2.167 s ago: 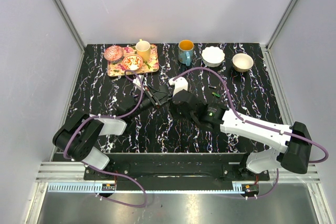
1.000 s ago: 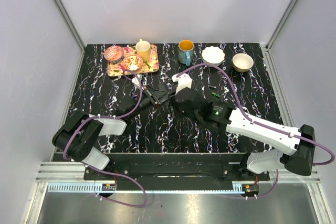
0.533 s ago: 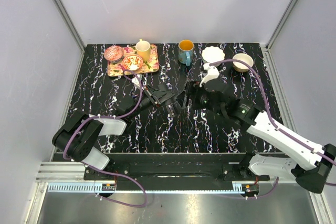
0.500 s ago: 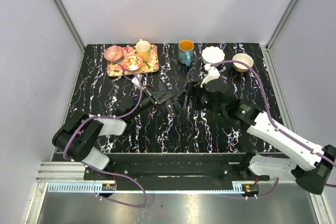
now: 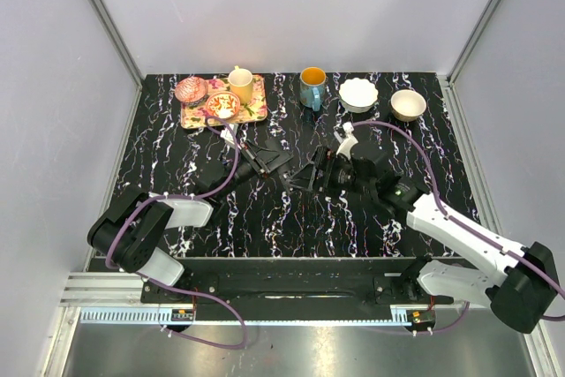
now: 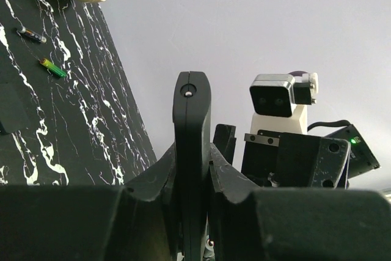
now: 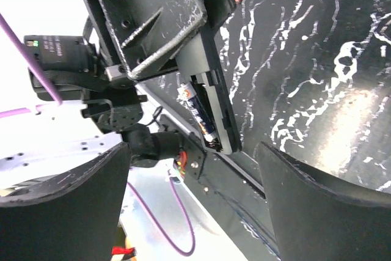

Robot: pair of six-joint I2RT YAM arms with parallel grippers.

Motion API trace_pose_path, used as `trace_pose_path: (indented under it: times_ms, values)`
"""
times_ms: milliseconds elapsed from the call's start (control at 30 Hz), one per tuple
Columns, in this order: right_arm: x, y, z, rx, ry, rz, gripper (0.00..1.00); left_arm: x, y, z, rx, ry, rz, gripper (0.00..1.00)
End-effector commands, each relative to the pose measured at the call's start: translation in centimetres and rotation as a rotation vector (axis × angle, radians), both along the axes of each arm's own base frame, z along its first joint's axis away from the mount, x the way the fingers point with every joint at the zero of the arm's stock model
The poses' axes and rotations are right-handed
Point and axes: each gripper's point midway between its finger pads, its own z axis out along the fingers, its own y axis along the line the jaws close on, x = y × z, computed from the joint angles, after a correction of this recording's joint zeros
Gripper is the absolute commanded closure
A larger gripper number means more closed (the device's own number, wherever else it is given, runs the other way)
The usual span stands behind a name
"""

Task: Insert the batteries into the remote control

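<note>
My left gripper (image 6: 191, 158) is shut on the black remote control (image 6: 191, 120) and holds it edge-up above the table; in the top view the remote control (image 5: 279, 165) sits at the table's middle. The right wrist view shows the remote control (image 7: 204, 90) with its battery bay uncovered and one battery (image 7: 198, 114) lying inside. My right gripper (image 7: 194, 151) is open, its fingers (image 7: 73, 203) spread wide on either side of the remote's end without touching it. Two loose batteries (image 6: 30, 35) (image 6: 53, 67) lie on the table beyond.
A flowered tray (image 5: 256, 114) with cups stands at the back left. A blue mug (image 5: 311, 87), a white bowl (image 5: 358, 94) and a tan bowl (image 5: 408, 105) line the back edge. The right arm (image 5: 441, 218) crosses the table's right half.
The right gripper has opened wide at the remote's end. A battery stays in the remote's bay. The left gripper has kept its hold.
</note>
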Motion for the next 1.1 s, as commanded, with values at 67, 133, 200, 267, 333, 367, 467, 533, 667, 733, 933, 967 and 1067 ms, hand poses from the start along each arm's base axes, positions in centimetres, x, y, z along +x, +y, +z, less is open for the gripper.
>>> trace_pose_path:
  times_ms: [67, 133, 200, 267, 333, 367, 467, 533, 667, 733, 933, 967, 1067]
  values:
    - [0.8, 1.8, 3.4, 0.218, -0.011, 0.065, 0.11, -1.8, 1.2, 9.1, -0.211, -0.304, 0.006, 1.0]
    - [1.1, 1.9, 3.1, 0.214, -0.006, 0.065, 0.11, -1.8, 1.2, 9.1, -0.208, -0.308, 0.006, 1.0]
    - [1.5, 1.8, 2.9, 0.209, -0.008, 0.056, 0.12, -1.8, 1.3, 8.9, -0.208, -0.304, 0.007, 1.0]
    - [1.5, 1.8, 2.6, 0.204, 0.002, 0.06, 0.13, -1.9, 1.3, 9.0, -0.211, -0.306, 0.005, 1.0]
    - [1.6, 1.9, 2.1, 0.198, 0.016, 0.065, 0.15, -2.0, 1.3, 9.2, -0.212, -0.311, 0.0, 1.0]
    - [1.7, 1.9, 2.0, 0.195, 0.015, 0.068, 0.16, -2.0, 1.3, 9.2, -0.213, -0.312, -0.002, 1.0]
    - [1.9, 1.9, 1.5, 0.185, 0.026, 0.069, 0.19, -2.1, 1.3, 9.1, -0.211, -0.309, -0.003, 1.0]
    - [1.9, 1.8, 0.9, 0.168, 0.038, 0.069, 0.21, -2.1, 1.3, 9.1, -0.214, -0.306, -0.007, 1.0]
    - [2.0, 1.8, 0.2, 0.149, 0.045, 0.071, 0.22, -2.2, 1.2, 9.1, -0.215, -0.299, -0.011, 1.0]
    - [2.0, 1.8, 0.0, 0.146, 0.048, 0.07, 0.23, -2.3, 1.2, 9.1, -0.215, -0.297, -0.015, 1.0]
    - [2.4, 1.8, -0.2, 0.145, 0.051, 0.068, 0.26, -2.4, 1.2, 9.0, -0.215, -0.295, -0.017, 1.0]
    - [2.4, 1.8, -0.2, 0.148, 0.051, 0.067, 0.26, -2.3, 1.3, 9.1, -0.216, -0.297, -0.015, 1.0]
    - [2.7, 2.0, -0.4, 0.153, 0.061, 0.065, 0.27, -2.4, 1.3, 9.1, -0.216, -0.298, -0.015, 1.0]
